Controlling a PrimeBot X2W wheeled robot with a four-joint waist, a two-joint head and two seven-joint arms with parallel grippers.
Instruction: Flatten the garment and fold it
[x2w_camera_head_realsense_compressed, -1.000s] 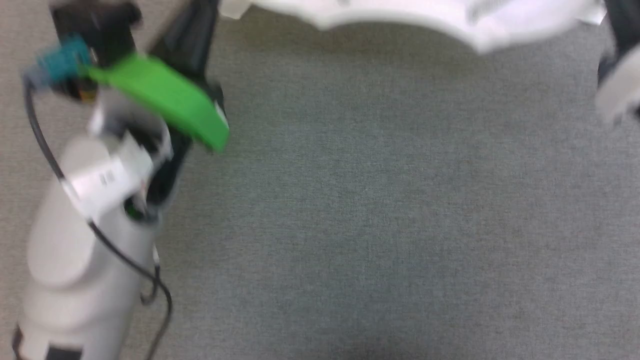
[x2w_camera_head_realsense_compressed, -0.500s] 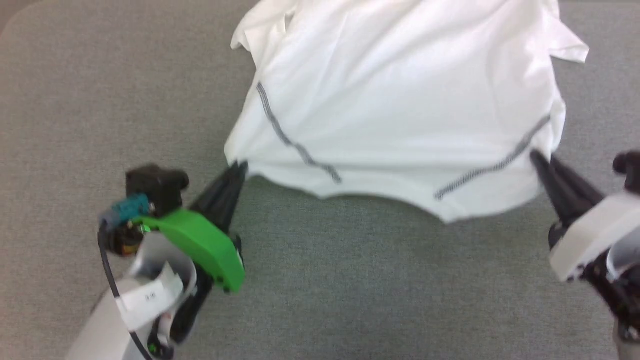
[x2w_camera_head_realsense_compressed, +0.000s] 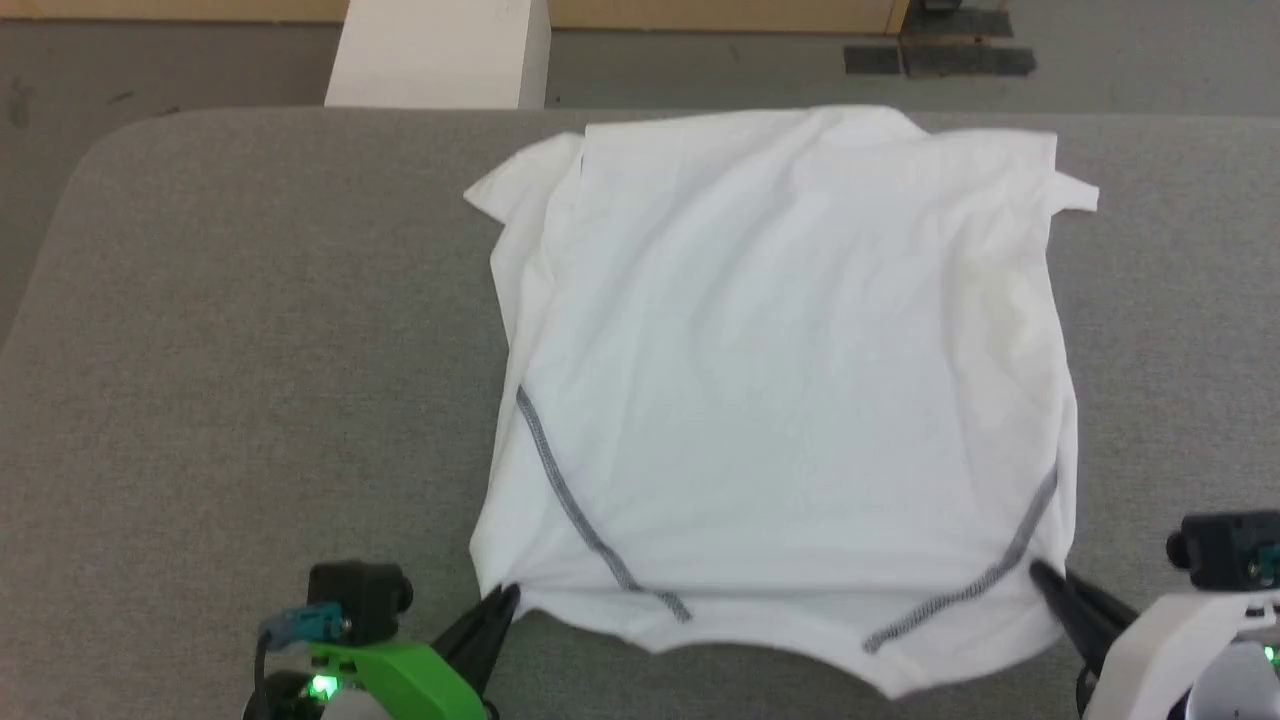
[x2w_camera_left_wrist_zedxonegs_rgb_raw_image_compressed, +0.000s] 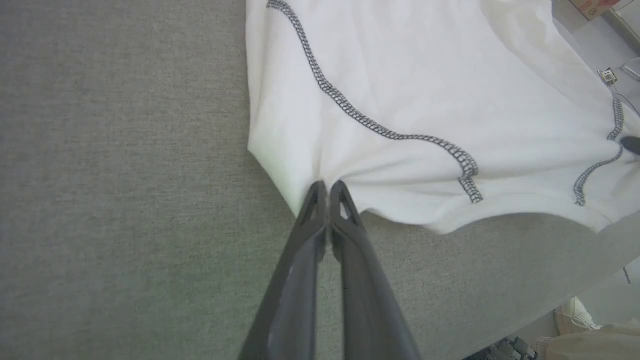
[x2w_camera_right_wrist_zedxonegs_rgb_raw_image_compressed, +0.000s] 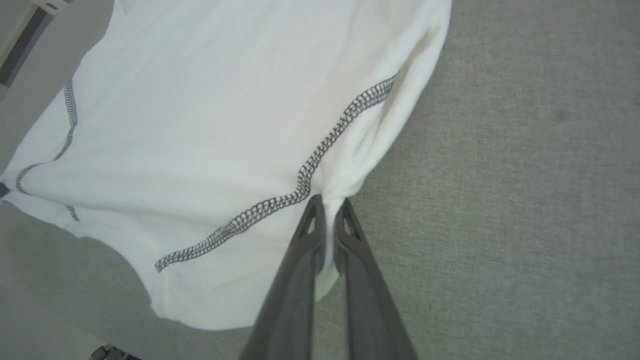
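The garment (x2w_camera_head_realsense_compressed: 790, 380) lies spread on the grey worktop (x2w_camera_head_realsense_compressed: 250, 350). My left tool (x2w_camera_left_wrist_zedxonegs_rgb_raw_image_compressed: 327, 184) is clenched on its near left corner, my right tool (x2w_camera_right_wrist_zedxonegs_rgb_raw_image_compressed: 327, 200) on its near right. Red print on what looks like a carton (x2w_camera_left_wrist_zedxonegs_rgb_raw_image_compressed: 597, 5) is too small to read.

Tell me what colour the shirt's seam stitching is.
Dark grey stitching, a looped chain pattern on the white garment; clearest in the left wrist view.
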